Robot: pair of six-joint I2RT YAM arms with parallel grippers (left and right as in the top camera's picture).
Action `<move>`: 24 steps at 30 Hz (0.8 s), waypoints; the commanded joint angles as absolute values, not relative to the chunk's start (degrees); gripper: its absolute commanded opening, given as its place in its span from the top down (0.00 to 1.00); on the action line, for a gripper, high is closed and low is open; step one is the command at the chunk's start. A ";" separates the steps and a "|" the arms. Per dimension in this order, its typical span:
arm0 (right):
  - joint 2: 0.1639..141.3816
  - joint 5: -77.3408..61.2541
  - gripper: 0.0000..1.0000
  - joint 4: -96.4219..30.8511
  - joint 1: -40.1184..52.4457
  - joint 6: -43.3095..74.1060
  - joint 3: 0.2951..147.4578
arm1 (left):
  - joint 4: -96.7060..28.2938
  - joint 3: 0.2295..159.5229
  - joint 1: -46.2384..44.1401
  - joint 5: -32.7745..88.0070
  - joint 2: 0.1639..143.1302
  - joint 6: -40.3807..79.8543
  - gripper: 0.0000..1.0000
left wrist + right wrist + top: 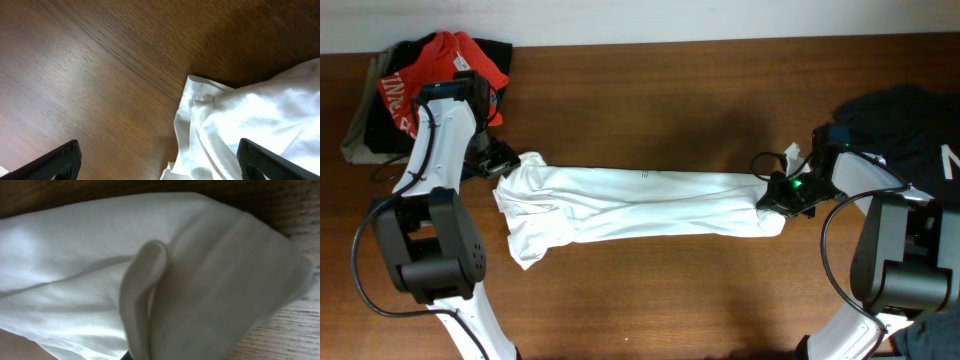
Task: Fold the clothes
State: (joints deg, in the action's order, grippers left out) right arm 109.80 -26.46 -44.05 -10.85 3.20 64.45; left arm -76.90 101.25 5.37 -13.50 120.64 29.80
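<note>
The plain white thin cotton T-shirt [640,205] lies bunched into a long strip across the middle of the brown wooden desk [650,100]. The right hand [782,195] is pressed together, pinching a fold at the strip's right end (cloth fills its wrist view). The left hand [500,160] sits over the left end, its black fingers [55,160] spread wide.

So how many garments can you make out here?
3 for sure: the white T-shirt stretched across the middle, a red garment at the back-left corner, a black garment at the right edge; olive cloth under the red one may be another, or more.
</note>
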 commanded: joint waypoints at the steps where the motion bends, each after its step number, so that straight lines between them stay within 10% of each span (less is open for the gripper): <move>1: 110.41 -25.58 0.96 -44.21 -11.07 4.32 64.40 | -76.95 101.23 5.26 -13.26 120.22 29.91 0.01; 24: 109.32 -5.45 0.96 -73.14 -6.22 11.68 91.72 | -77.14 101.23 5.26 -13.23 120.22 29.91 0.01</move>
State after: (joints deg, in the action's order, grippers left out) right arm 110.00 -6.87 -73.01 -11.16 10.66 90.02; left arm -77.08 101.25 5.37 -13.50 120.64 29.80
